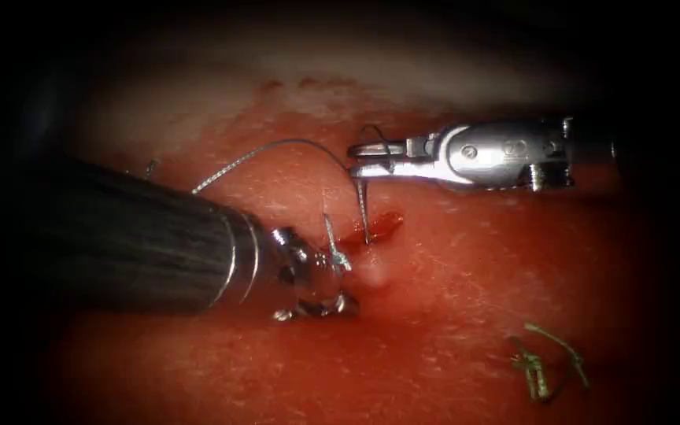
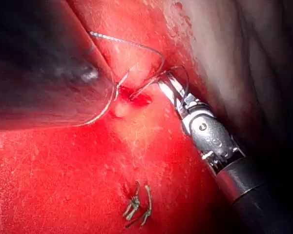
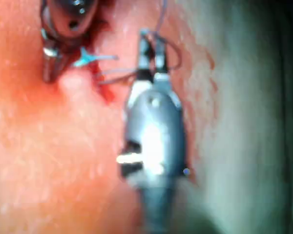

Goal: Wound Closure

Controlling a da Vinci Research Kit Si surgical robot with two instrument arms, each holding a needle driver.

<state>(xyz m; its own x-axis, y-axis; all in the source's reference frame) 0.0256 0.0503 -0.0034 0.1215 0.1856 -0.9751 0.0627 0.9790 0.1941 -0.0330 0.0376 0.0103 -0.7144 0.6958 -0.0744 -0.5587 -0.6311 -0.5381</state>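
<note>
Tissue [image 1: 450,299] is wet and red, with pale fat at its 12 o'clock edge, and the cut [image 1: 375,228] is a short dark red slit near the middle, with red fluid [image 1: 387,223] in it. A small pale bump rises just at 6 o'clock from the cut.

The right claw [image 1: 360,157] comes in from 3 o'clock, and its jaws are apart at the needle [image 1: 363,208]. The needle is thin and silver; it hangs down from the jaws and its lower end meets the tissue at the cut. How deep it sits I cannot tell.

Thread [image 1: 269,153] runs in an arc from the right claw toward 9 o'clock.

The left claw [image 1: 332,279] lies at 7 o'clock from the cut, touching the tissue, with a short thread piece just beside it; if its jaws are apart or together I cannot tell.

Cut ends of thread [image 1: 545,366], greenish, lie at 4 o'clock, well apart from the cut.

Marks on the right tool's metal body cannot be read.
</note>
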